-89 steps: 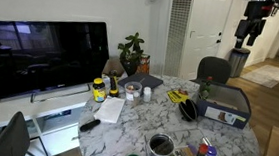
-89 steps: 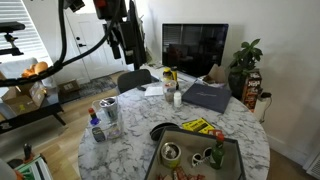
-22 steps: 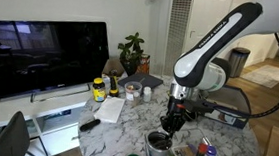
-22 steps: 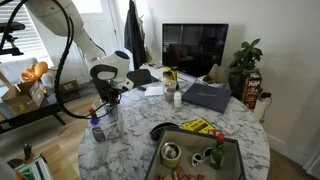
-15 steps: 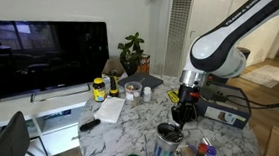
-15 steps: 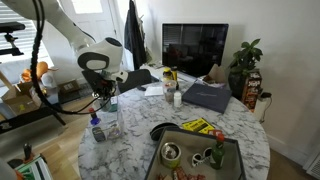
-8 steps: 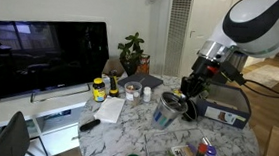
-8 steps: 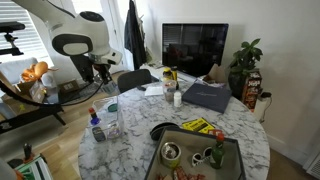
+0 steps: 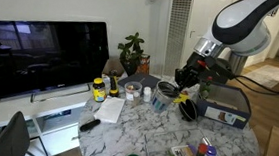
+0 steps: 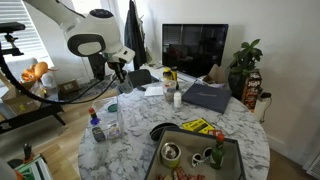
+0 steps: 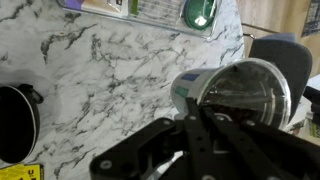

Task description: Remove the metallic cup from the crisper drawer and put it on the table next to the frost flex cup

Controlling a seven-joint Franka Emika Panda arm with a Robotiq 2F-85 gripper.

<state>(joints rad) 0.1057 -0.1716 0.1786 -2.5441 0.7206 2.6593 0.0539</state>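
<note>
Surface: A round white marble surface [image 9: 126,127] with grey veins fills the middle of a living room. A dark television [image 9: 41,55] and a leafy potted plant [image 9: 131,52] stand behind it.

Pincer: My pincer [image 9: 182,84] is clamped on the metallic cup. In the wrist view my pincer [image 11: 200,118] comes in dark from the bottom edge and meets the cup at its wall near the rim.

Metallic cup: The metallic cup [image 9: 161,97] hangs in the air above the surface, touching nothing but my pincer. It is tilted a little. The wrist view shows the metallic cup [image 11: 235,95] as a shiny silver cylinder, with its dark inside turned toward the camera.

Arm: My white arm [image 9: 239,26] reaches in from above at one edge of the surface and bends down to the cup. It also shows in an exterior view [image 10: 88,42].

Nearby: A yellow-labelled bottle [image 9: 99,88] stands on the television side of the cup. A grey case [image 9: 228,103] lies on the surface on the arm side.

Below the cup: In the wrist view, bare marble lies beneath, with a black round object [image 11: 12,120] at the frame's edge.

Further out: A dark office chair [image 9: 215,69] stands behind the surface. A dark tray [image 10: 238,150] of small items sits at the near edge in an exterior view.
</note>
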